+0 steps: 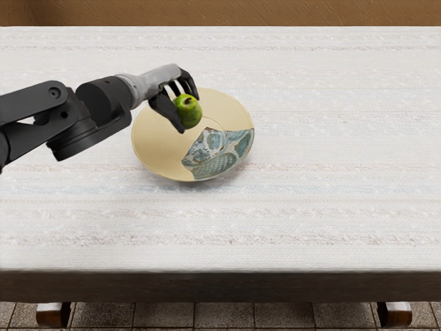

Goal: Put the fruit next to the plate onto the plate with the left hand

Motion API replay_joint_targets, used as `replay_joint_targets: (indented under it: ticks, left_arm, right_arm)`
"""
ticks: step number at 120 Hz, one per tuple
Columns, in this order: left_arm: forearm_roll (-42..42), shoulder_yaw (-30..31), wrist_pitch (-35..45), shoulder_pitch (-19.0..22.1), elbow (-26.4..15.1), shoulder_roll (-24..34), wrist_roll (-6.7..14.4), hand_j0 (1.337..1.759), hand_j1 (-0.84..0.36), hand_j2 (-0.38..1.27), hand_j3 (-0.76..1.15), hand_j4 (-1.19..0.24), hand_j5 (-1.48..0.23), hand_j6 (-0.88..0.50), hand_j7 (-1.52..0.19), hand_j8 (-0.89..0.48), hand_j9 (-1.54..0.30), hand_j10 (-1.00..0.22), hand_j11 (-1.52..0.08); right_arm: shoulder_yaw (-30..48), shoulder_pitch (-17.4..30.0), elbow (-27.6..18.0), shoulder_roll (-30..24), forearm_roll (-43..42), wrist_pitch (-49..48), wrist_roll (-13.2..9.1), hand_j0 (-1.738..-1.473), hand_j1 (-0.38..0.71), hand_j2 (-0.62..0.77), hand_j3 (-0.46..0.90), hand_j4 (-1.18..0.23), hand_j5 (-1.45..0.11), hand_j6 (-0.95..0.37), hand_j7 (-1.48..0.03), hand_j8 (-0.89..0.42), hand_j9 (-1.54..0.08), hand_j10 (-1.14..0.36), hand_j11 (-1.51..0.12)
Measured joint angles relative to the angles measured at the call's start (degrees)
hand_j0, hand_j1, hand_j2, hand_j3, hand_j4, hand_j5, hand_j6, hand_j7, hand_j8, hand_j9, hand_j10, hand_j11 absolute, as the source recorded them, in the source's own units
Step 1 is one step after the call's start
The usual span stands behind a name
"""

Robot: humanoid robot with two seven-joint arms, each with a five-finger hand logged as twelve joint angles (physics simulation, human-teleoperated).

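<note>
Nearest the camera is the dark front edge of the desk (310,227). Below it there's a strip of tiled floor (220,317) and two desk feet (54,314), both cut off by the bottom of the frame, so not much to read there.

The desk top is pale and striped and runs out of the picture left and right. At the far side there's just a thin band of brown wall (220,12).

The plate (158,148) sits a bit left of centre, well clear of every desk edge. It's mostly tan, with a blue floral patch on the lower right.

The left arm (62,117) comes in from the left edge, and its upper part is cropped there. It covers a bit of the plate's left rim.

The left hand (172,96) is over the upper left part of the plate. Its dark fingers (187,84) are wrapped around the green fruit (188,110), with the thumb on the lower left and the others curling over the top. The back of the fruit is hidden by the hand. Honestly can't tell if the fruit is touching the plate or hanging just above it.

Lots of bare desk to the right of the plate and in front of it, and some behind it as well.
</note>
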State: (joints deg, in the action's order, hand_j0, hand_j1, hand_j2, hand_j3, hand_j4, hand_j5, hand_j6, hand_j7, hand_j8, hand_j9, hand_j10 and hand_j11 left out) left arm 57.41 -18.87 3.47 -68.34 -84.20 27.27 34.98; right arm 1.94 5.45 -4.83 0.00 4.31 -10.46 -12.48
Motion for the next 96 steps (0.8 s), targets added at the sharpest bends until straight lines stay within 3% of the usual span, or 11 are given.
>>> replay_joint_targets:
  ticks: [4, 9, 10, 14, 15, 18, 43, 67, 87, 96]
  left_arm:
    - [-0.05, 0.03, 0.05, 0.04, 1.09, -1.05, -0.01, 1.654, -0.33, 0.57, 0.00, -0.52, -1.01, -0.33, -0.98, -0.35, -0.96, -0.59, -0.98]
    - [-0.06, 0.06, -0.08, 0.05, 2.67, -2.14, 0.00, 1.653, -0.33, 0.57, 0.00, -0.53, -1.00, -0.29, -0.98, -0.35, -0.97, -0.60, -0.98]
    - [-0.05, 0.07, -0.08, 0.05, 3.04, -2.49, 0.00, 1.653, -0.33, 0.57, 0.00, -0.53, -0.99, -0.34, -0.98, -0.35, -0.97, -0.60, -0.98]
    - [-0.07, 0.08, -0.37, 0.09, 4.42, -3.41, -0.01, 1.653, -0.34, 0.58, 0.00, -0.53, -1.00, -0.29, -0.98, -0.35, -0.97, -0.60, -0.98]
    - [-0.06, 0.08, -0.34, 0.11, 4.77, -3.67, -0.01, 1.653, -0.33, 0.58, 0.00, -0.53, -0.98, -0.34, -0.98, -0.35, -0.97, -0.60, -0.98]
    - [-0.06, 0.12, -0.56, 0.13, 5.85, -4.28, -0.01, 1.653, -0.34, 0.58, 0.00, -0.53, -0.99, -0.29, -0.98, -0.35, -0.97, -0.61, -0.98]
    - [0.12, 0.36, -0.86, 0.39, 12.20, -6.65, 0.00, 1.655, -0.34, 0.57, 0.00, -0.53, -0.95, -0.32, -0.94, -0.36, -0.92, -0.62, -0.93]
    - [0.15, -1.02, 1.88, 0.40, 13.64, -7.77, 0.02, 1.657, 0.02, 0.23, 0.00, -0.26, -0.44, -0.18, -0.43, -0.20, -0.42, -0.31, -0.43]
    - [-0.58, -1.28, 2.41, 0.55, 13.76, -7.76, 0.02, 1.658, 0.17, 0.11, 0.00, -0.15, -0.23, -0.11, -0.23, -0.12, -0.23, -0.17, -0.23]
    - [-4.82, -1.32, 2.47, 1.09, 13.35, -6.83, 0.02, 1.658, 0.21, 0.08, 0.00, -0.11, -0.17, -0.09, -0.17, -0.09, -0.17, -0.13, -0.17]
  right_arm:
    - [0.00, 0.00, 0.00, 0.00, 0.00, 0.00, 0.00, -1.658, -0.35, 0.00, 0.00, 0.00, 0.00, 0.00, 0.00, 0.00, 0.00, 0.00, 0.00]
    - [0.00, 0.06, 0.01, 0.00, 0.00, 0.00, 0.00, -1.658, -0.35, 0.00, 0.00, 0.00, 0.00, 0.00, 0.00, 0.00, 0.00, 0.00, 0.00]
    - [0.00, 0.08, 0.01, 0.00, 0.00, 0.00, 0.00, -1.658, -0.35, 0.00, 0.00, 0.00, 0.00, 0.00, 0.00, 0.00, 0.00, 0.00, 0.00]
    - [0.00, 0.13, 0.00, 0.00, 0.00, 0.00, 0.00, -1.658, -0.35, 0.00, 0.00, 0.00, 0.00, 0.00, 0.00, 0.00, 0.00, 0.00, 0.00]
    - [0.00, 0.14, 0.00, 0.00, 0.00, 0.00, 0.00, -1.658, -0.35, 0.00, 0.00, 0.00, 0.00, 0.00, 0.00, 0.00, 0.00, 0.00, 0.00]
    - [0.00, 0.17, 0.00, 0.00, 0.00, 0.00, 0.00, -1.658, -0.35, 0.00, 0.00, 0.00, 0.00, 0.00, 0.00, 0.00, 0.00, 0.00, 0.00]
    - [0.02, 0.33, 0.03, 0.00, 0.00, 0.00, 0.00, -1.658, -0.35, 0.00, 0.00, 0.00, 0.00, 0.00, 0.00, 0.00, 0.00, 0.00, 0.00]
    - [0.01, 0.35, 0.04, 0.00, 0.00, 0.00, 0.00, -1.658, -0.35, 0.00, 0.00, 0.00, 0.00, 0.00, 0.00, 0.00, 0.00, 0.00, 0.00]
    - [0.00, 0.35, 0.03, 0.00, 0.00, 0.00, 0.00, -1.658, -0.35, 0.00, 0.00, 0.00, 0.00, 0.00, 0.00, 0.00, 0.00, 0.00, 0.00]
    - [0.00, 0.35, 0.01, 0.00, 0.00, 0.00, 0.00, -1.658, -0.35, 0.00, 0.00, 0.00, 0.00, 0.00, 0.00, 0.00, 0.00, 0.00, 0.00]
